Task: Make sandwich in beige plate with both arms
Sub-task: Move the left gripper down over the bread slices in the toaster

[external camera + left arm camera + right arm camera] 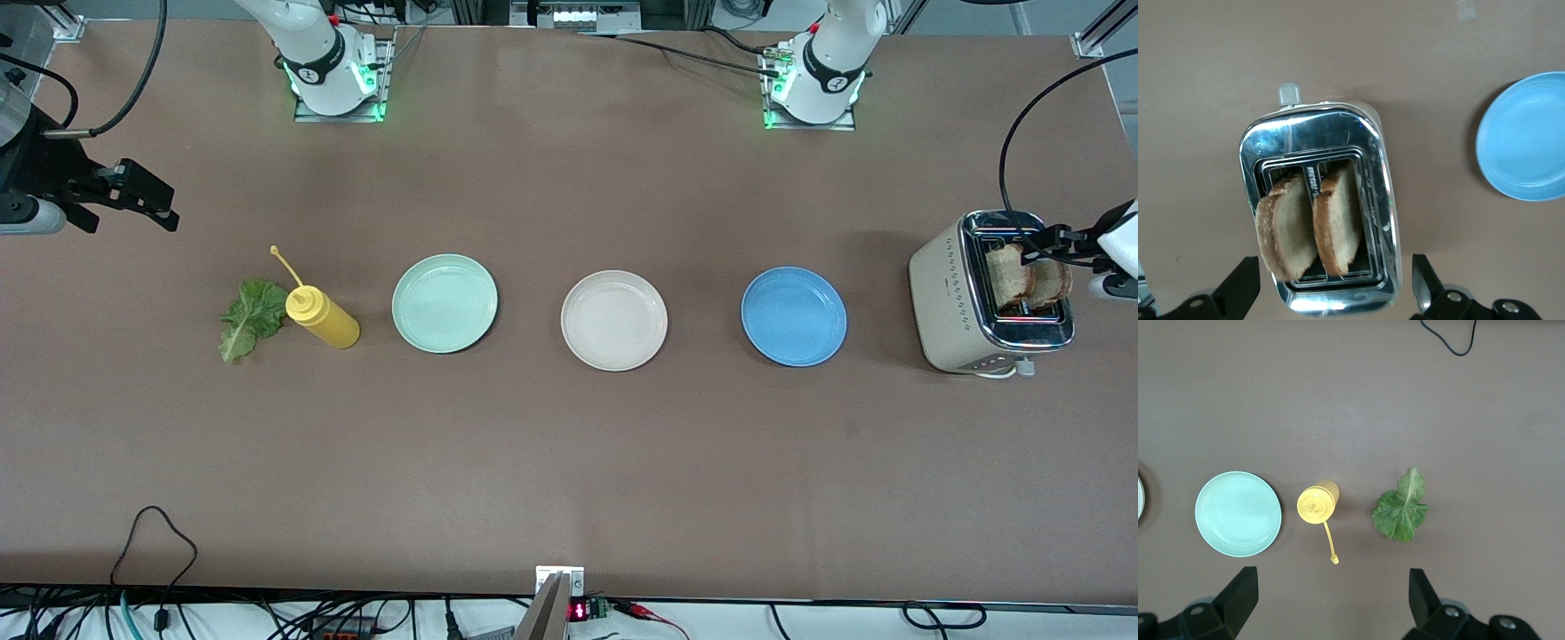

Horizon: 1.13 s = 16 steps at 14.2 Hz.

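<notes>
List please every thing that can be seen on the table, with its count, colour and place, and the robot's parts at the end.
beige plate: one, off-white, middle of the row, bare.
mint green plate: one, pale green, beside the beige plate toward the right arm's end.
blue plate: one, blue, beside the beige plate toward the left arm's end.
mustard bottle: one, yellow, between the mint green plate and the lettuce.
lettuce leaf: one, green, flat on the table.
toaster: one, beige and chrome, at the left arm's end.
bread slices: two, pale with brown crust, standing in the toaster slots.
left gripper: one, black, over the toaster, jaws open.
right gripper: one, black, over the table near the lettuce, jaws open.
</notes>
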{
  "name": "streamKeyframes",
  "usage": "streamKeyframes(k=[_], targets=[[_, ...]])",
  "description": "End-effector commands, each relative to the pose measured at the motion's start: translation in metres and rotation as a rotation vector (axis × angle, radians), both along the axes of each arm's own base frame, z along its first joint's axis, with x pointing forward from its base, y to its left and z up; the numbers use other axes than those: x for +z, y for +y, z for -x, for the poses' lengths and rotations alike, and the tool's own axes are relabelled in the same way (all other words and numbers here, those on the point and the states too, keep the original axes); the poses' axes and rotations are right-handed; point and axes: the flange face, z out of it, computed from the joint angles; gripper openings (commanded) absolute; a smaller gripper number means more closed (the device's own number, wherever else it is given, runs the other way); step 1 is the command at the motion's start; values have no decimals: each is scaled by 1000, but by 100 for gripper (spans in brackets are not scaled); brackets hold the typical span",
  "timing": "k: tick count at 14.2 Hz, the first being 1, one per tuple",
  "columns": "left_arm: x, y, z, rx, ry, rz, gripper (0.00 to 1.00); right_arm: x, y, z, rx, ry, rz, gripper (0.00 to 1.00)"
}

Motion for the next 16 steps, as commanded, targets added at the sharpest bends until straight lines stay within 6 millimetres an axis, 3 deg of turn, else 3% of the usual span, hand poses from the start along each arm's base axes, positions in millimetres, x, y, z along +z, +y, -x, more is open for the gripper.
streamKeyframes(k=[1,4,7,9,10,11,16], targets=[[-24,5,15,-28,-32,-7,100,6,-1,4,-2,-2,-15,100],[-47,13,23,-29,-61,-6,100,5,-2,4,-2,-3,-15,100],[-71,9,30,-36,-79,-1,98,8,-5,7,6,-3,-14,100],[-77,9,34,-33,-68,4,86,15,-13,10,-6,-11,-14,100],[-79,8,36,-26,-52,9,75,19,-14,13,-6,-13,-12,100],[-80,8,39,-26,-21,17,55,19,-15,13,-8,-11,-12,100],[-78,9,45,-17,25,28,1,16,-20,10,-22,-17,-15,100]])
